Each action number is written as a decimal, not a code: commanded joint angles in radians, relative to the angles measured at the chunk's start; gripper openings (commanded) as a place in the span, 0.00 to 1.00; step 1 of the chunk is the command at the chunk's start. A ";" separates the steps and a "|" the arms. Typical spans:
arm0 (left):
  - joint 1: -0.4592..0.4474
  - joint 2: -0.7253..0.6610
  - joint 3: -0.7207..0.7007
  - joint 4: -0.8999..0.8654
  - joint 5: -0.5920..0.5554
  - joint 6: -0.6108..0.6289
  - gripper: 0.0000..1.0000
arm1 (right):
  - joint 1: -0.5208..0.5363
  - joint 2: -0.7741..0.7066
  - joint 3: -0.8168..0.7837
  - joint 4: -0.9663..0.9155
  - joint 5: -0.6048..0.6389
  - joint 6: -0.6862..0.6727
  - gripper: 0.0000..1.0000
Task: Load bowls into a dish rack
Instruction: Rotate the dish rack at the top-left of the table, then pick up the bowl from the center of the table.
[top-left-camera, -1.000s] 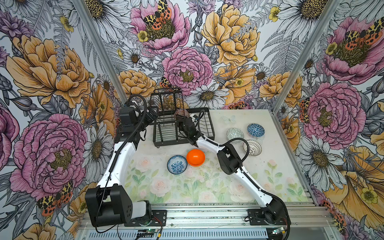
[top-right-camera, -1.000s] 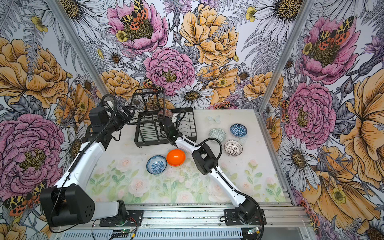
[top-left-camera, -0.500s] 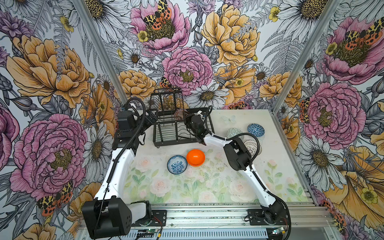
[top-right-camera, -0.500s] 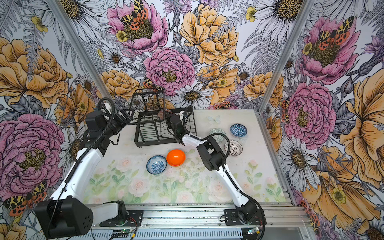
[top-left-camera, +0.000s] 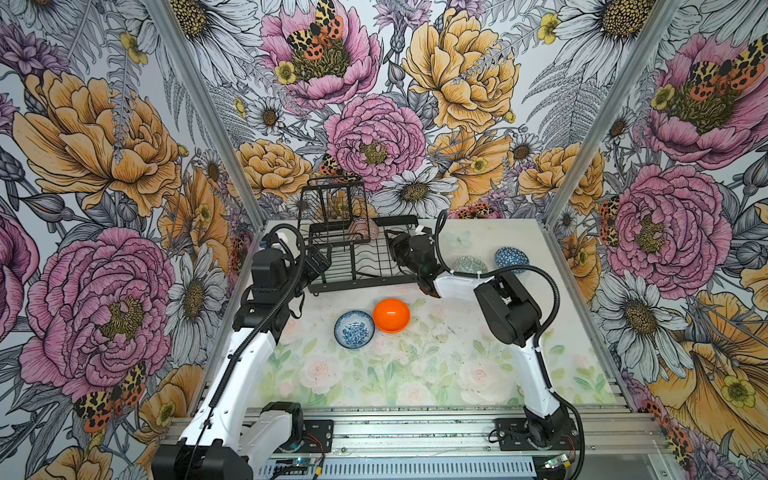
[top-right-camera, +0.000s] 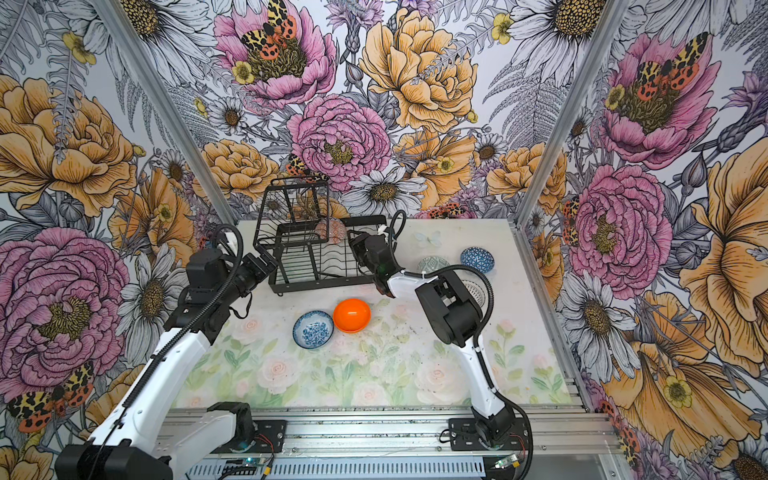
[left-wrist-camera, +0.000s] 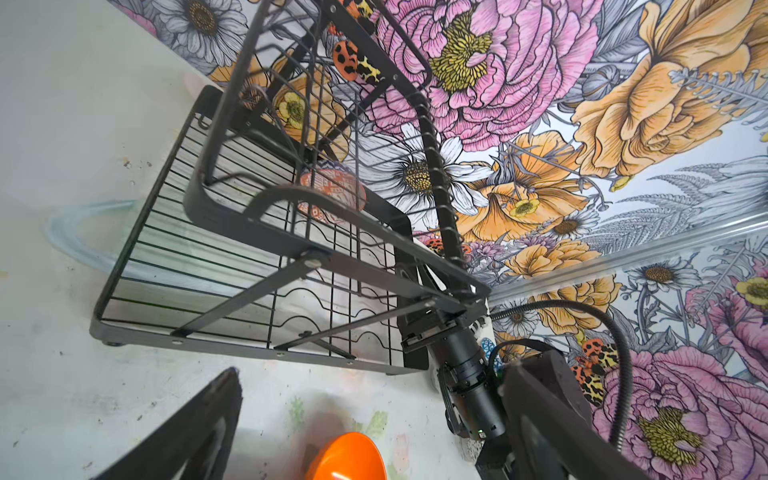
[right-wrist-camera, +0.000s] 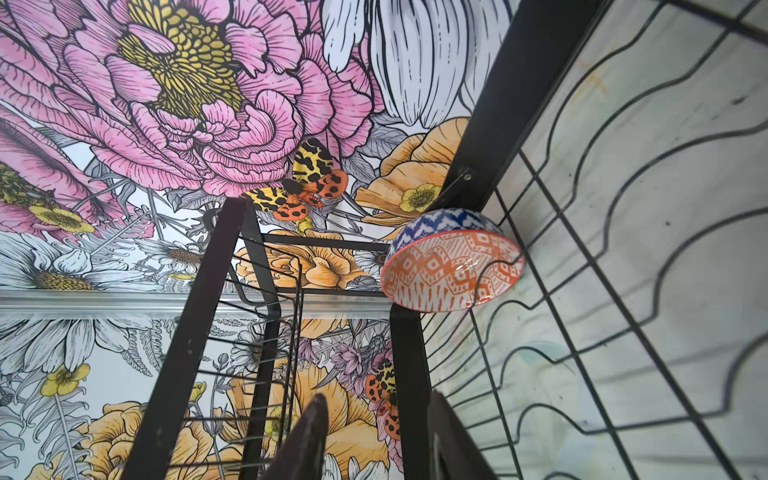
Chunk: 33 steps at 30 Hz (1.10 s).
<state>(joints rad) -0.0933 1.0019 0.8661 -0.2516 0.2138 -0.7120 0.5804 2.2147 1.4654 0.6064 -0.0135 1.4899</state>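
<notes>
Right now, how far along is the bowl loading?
Done: one orange-white bowl stands tilted on edge in the dish rack. In hand: nothing; the right tool is open and empty near it, the left tool open by the rack's corner. Left: five on the table: plain orange bowl, blue-white floral bowl, pale green-grey bowl, dark blue geometric bowl, black-white lattice bowl, partly hidden.

Blk wire rack; orange-wht diamond bowl, blue zigzag outside; plain orange bowl.
</notes>
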 joint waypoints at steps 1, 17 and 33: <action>-0.073 -0.031 -0.025 -0.002 -0.100 -0.022 0.99 | -0.019 -0.132 -0.083 -0.053 -0.065 -0.170 0.44; -0.366 -0.049 -0.137 0.132 -0.292 -0.038 0.99 | -0.050 -0.578 -0.401 -0.440 0.051 -0.736 0.51; -0.421 -0.029 -0.237 -0.075 -0.297 -0.080 0.99 | -0.029 -0.864 -0.664 -0.580 0.159 -0.975 0.72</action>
<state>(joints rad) -0.5171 1.0069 0.6571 -0.2413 -0.0681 -0.7650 0.5400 1.4155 0.8433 0.0547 0.0872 0.5812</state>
